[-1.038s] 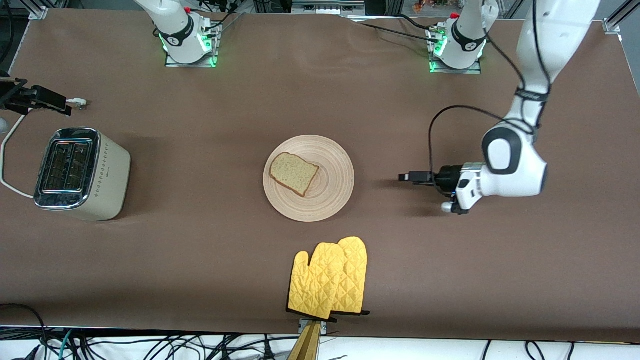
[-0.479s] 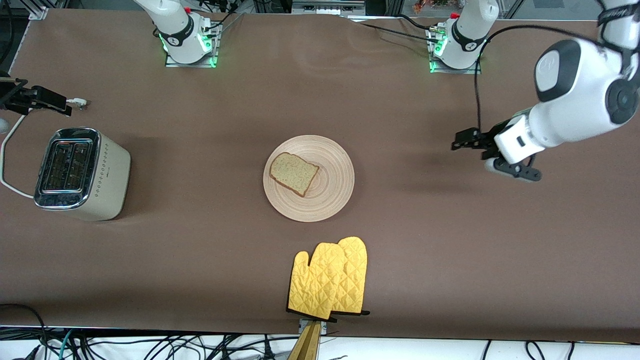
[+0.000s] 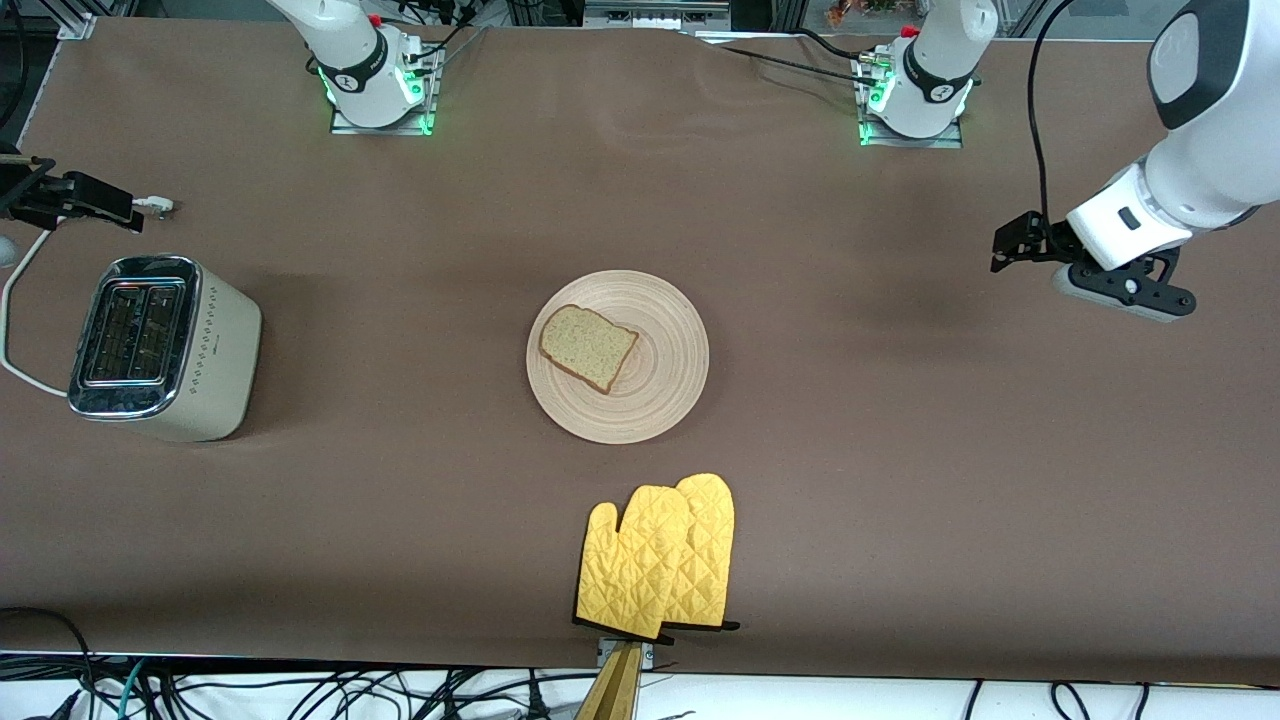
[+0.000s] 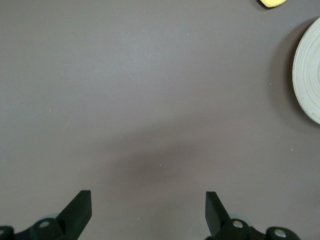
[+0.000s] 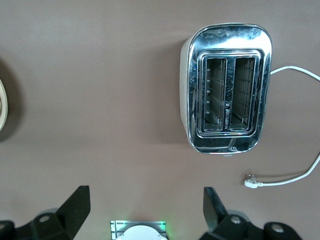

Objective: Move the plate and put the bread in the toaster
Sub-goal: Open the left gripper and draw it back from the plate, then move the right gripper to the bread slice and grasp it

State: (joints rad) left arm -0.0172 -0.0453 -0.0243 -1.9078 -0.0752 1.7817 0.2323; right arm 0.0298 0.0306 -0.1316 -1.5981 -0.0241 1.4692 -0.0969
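Nearest you lie two quilted yellow mitts (image 3: 660, 558) at the desk (image 3: 900, 480) edge, and just past them mid-desk sits the round, ring-grooved wooden plate (image 3: 650, 400), carrying the speckled, dark-crusted bread (image 3: 588, 347) flat, one corner aimed toward the left arm's end. The cream toaster (image 3: 160, 345) stands upright at the right arm's end, chrome slots running near-to-far, white cord (image 3: 12, 330) trailing. Your left hand (image 3: 1005, 247) hangs wide open and empty over bare desk well apart from the plate, and your right hand (image 3: 60, 200) waits, equally open and empty, over the desk by the toaster.
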